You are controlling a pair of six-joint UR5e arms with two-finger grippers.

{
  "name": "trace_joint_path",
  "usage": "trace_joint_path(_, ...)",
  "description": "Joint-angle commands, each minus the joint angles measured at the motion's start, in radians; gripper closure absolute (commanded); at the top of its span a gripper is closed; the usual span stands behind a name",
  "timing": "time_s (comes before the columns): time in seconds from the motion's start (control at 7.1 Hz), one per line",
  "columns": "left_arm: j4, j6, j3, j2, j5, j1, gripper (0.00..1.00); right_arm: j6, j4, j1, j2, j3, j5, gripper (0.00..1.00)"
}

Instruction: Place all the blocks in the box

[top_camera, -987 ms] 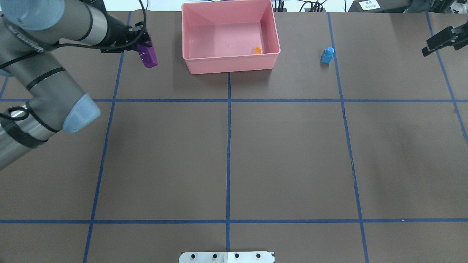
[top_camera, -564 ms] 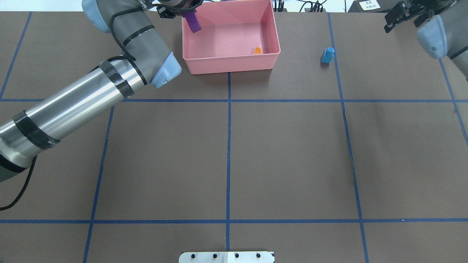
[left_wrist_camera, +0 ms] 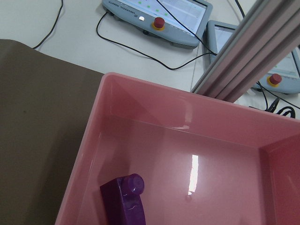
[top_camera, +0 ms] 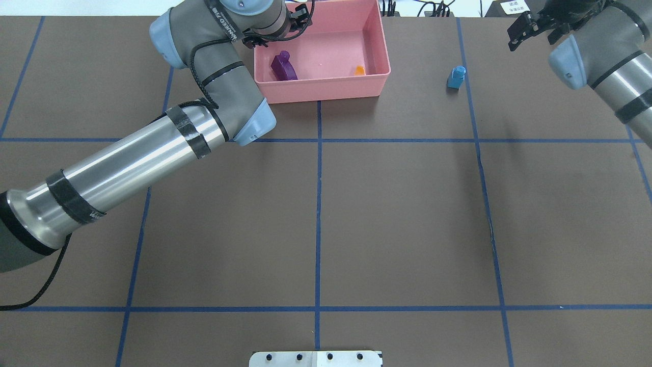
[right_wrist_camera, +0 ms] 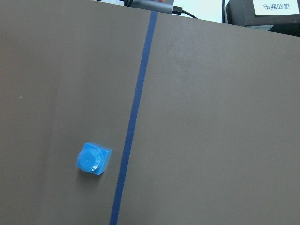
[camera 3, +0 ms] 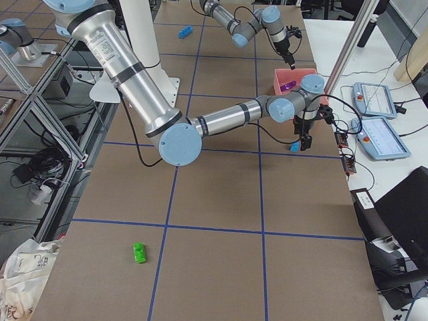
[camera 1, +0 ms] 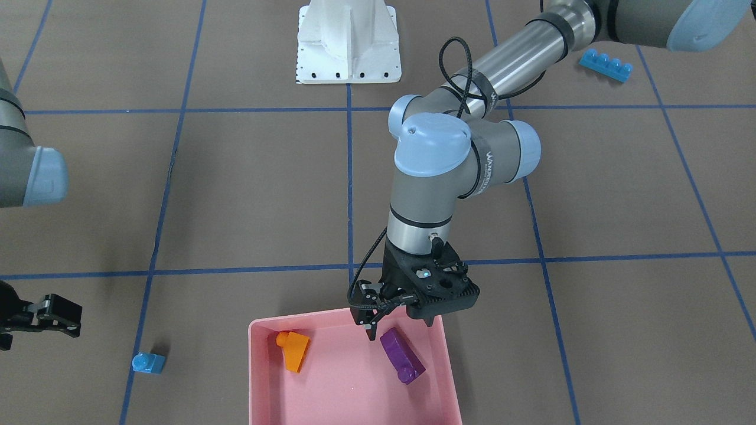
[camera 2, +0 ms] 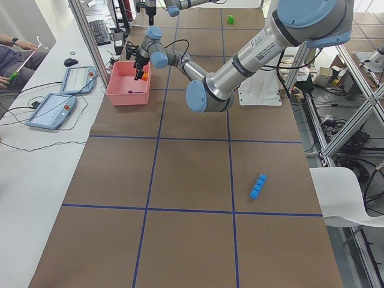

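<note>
The pink box point(top_camera: 321, 93) stands at the table's far edge. A purple block point(top_camera: 283, 66) and an orange block point(top_camera: 359, 71) lie on its floor, also seen as purple block point(camera 1: 401, 356), orange block point(camera 1: 293, 349) and purple block point(left_wrist_camera: 124, 201). My left gripper point(camera 1: 400, 329) hangs open just above the purple block, holding nothing. A small blue block point(top_camera: 456, 77) sits on the mat right of the box. My right gripper point(top_camera: 530, 28) hovers open beyond it, and the small blue block point(right_wrist_camera: 94, 158) shows in its wrist view. A long blue block point(camera 1: 606, 64) and a green block point(camera 3: 139, 252) lie far off.
The white robot base point(camera 1: 348, 41) stands at the table's near edge. Control pendants point(left_wrist_camera: 157, 18) with cables and an aluminium post point(left_wrist_camera: 262, 51) sit just beyond the box. A person's arm point(camera 2: 15, 45) rests at the side desk. Blue tape lines grid the brown mat.
My left arm swung the purple block from left of the box to over it and let go; the block now lies inside. My right arm moved in toward the small blue block.
</note>
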Motion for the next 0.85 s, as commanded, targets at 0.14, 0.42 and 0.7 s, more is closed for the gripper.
trace_joint_path(0.14,0.004,0.122,-0.235,0.195,-0.038,0.0,0.0,0.318,0.224,-0.116,0.079,-0.174,-0.141,0.01)
trace_joint_path(0.42,0.004,0.12,-0.24,0.197,-0.039,0.001,0.0,0.471,0.368,-0.173,0.089,-0.262,-0.235,0.03)
trace_joint_path(0.7,0.004,0.117,-0.242,0.195,-0.037,0.003,0.0,0.56,0.398,-0.22,0.089,-0.276,-0.316,0.04)
